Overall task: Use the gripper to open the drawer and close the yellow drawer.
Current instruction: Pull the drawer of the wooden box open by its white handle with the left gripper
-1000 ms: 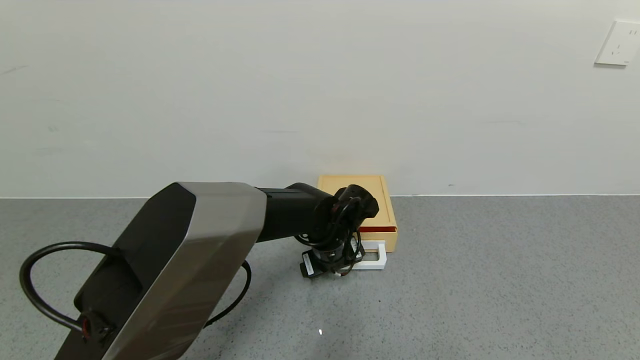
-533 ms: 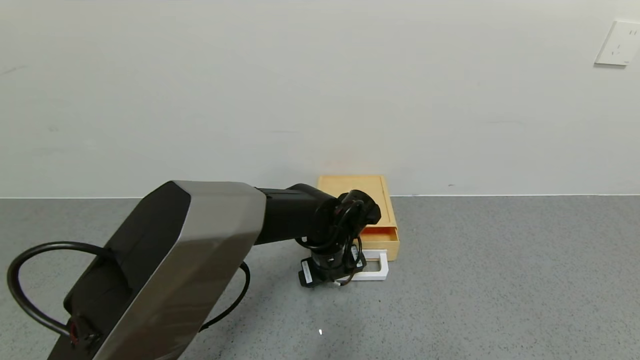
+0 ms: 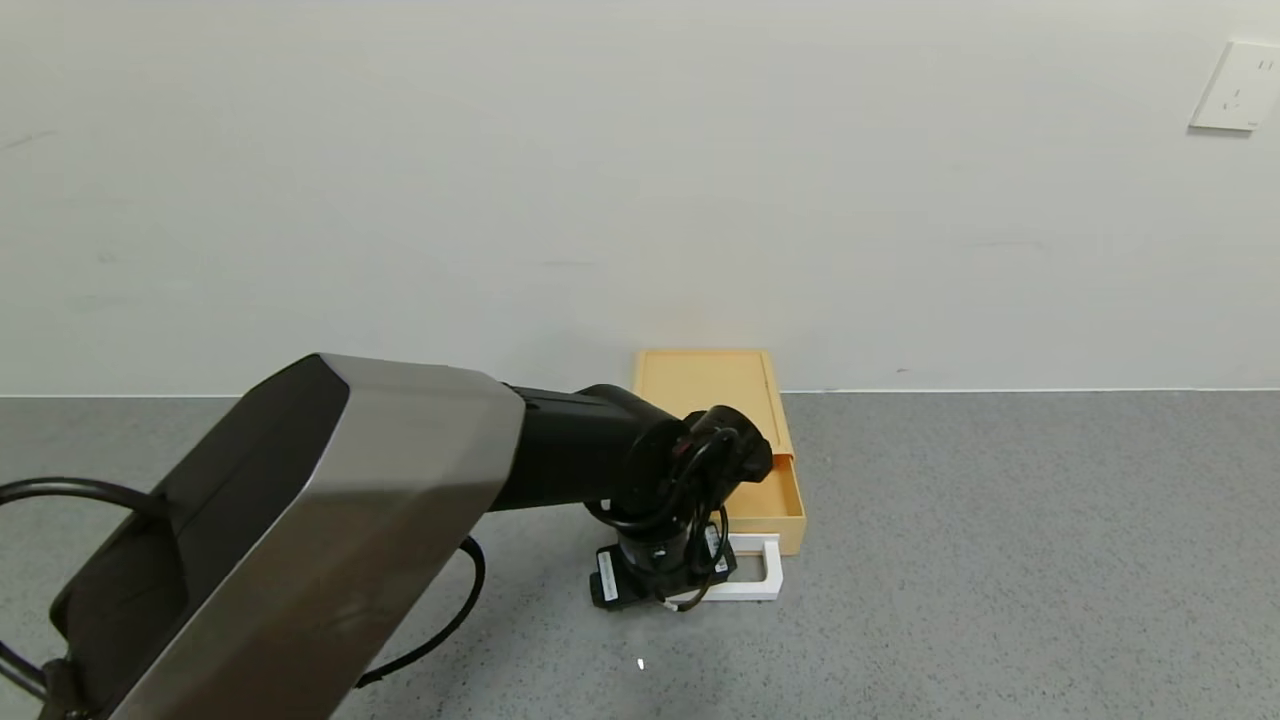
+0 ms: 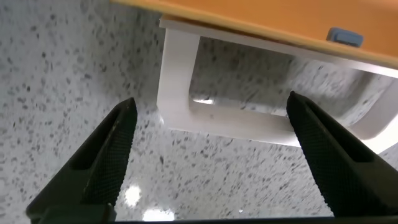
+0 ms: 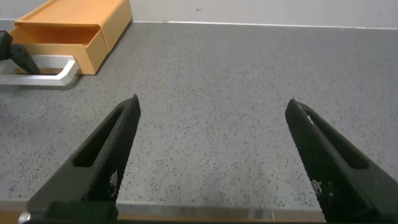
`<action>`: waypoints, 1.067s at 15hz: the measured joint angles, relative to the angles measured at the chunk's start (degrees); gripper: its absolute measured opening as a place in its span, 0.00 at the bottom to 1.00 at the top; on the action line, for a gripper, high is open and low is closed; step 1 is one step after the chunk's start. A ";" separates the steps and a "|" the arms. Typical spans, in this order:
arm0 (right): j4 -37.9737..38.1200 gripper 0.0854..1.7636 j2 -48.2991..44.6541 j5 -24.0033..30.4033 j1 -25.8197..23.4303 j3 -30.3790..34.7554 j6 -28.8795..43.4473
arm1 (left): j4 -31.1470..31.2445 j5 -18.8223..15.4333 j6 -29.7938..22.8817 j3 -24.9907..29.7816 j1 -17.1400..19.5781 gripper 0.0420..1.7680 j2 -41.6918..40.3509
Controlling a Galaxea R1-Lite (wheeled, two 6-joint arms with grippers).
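While the drawer (image 3: 775,500) stood partly pulled out of its yellow case (image 3: 712,390), the left gripper (image 3: 665,585) hung over the near-left end of the drawer's white handle (image 3: 760,575), pointing down at the grey floor (image 3: 1000,560). Seen from the left wrist, its two dark fingers (image 4: 102,165) were spread wide, the right-hand one hooked in the handle (image 4: 205,118), pulling the drawer open. The case sat with its back against the white wall (image 3: 600,180). Well away from the drawer, the right gripper (image 5: 211,162) hovered low over the floor, its fingers also spread apart and holding nothing.
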 joint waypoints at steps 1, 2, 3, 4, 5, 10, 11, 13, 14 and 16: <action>-0.02 0.97 0.00 0.00 0.00 0.00 0.00 | -0.02 0.05 -0.04 0.85 -0.29 0.97 -0.46; -0.02 0.97 0.00 -0.02 0.00 0.00 0.00 | -0.20 0.09 -0.06 1.83 -0.57 0.97 -0.99; 0.00 0.97 0.00 -0.02 0.00 0.00 0.00 | -0.39 0.13 -0.09 2.73 -0.85 0.97 -1.49; 0.00 0.97 0.00 -0.02 0.00 0.00 0.00 | -0.78 0.13 -0.10 3.72 -1.15 0.97 -2.05; 0.00 0.97 0.00 -0.02 0.00 0.00 0.00 | -1.44 0.07 -0.10 4.74 -1.32 0.97 -2.60; 0.00 0.97 0.00 0.00 0.00 0.00 0.00 | -3.01 0.02 -0.12 7.86 -1.95 0.97 -4.63; -0.02 0.97 0.00 -0.02 0.00 0.00 0.00 | -3.10 0.07 -0.15 8.08 -2.04 0.97 -4.85; -0.02 0.97 0.00 -0.02 0.00 0.00 0.00 | -3.23 0.13 -0.17 8.57 -2.26 0.97 -5.16; -0.02 0.97 0.00 -0.02 0.00 0.00 0.00 | -3.25 0.16 -0.17 8.85 -2.28 0.97 -5.29; -0.02 0.97 0.00 -0.02 0.00 0.00 0.00 | -3.40 0.20 -0.28 9.42 -2.54 0.97 -5.57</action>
